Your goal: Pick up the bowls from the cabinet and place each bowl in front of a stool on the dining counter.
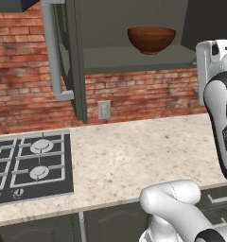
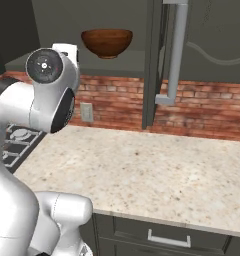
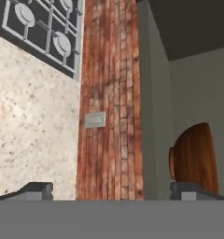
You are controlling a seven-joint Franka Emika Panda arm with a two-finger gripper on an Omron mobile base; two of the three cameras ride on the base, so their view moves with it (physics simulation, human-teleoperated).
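Observation:
A glossy reddish-brown wooden bowl [image 1: 151,39] [image 2: 107,42] stands upright on the grey shelf of the open cabinet [image 1: 134,59] [image 2: 132,62]. In the hand view my gripper [image 3: 115,191] is open, its fingertips [image 3: 37,189] far apart with nothing between them. That view is rolled sideways, and the bowl [image 3: 195,154] appears just above the right fingertip, not touched. My hand [image 1: 214,54] is raised to shelf height, to the right of the bowl in the left base view. The dining counter and stools are out of view.
The cabinet door hangs open with its long silver bar handle [image 1: 51,52] [image 2: 174,50]. Below lie a beige worktop [image 1: 134,156] with a black gas hob [image 1: 30,165], a brick wall with a socket [image 1: 104,109], and dark drawers [image 2: 167,237].

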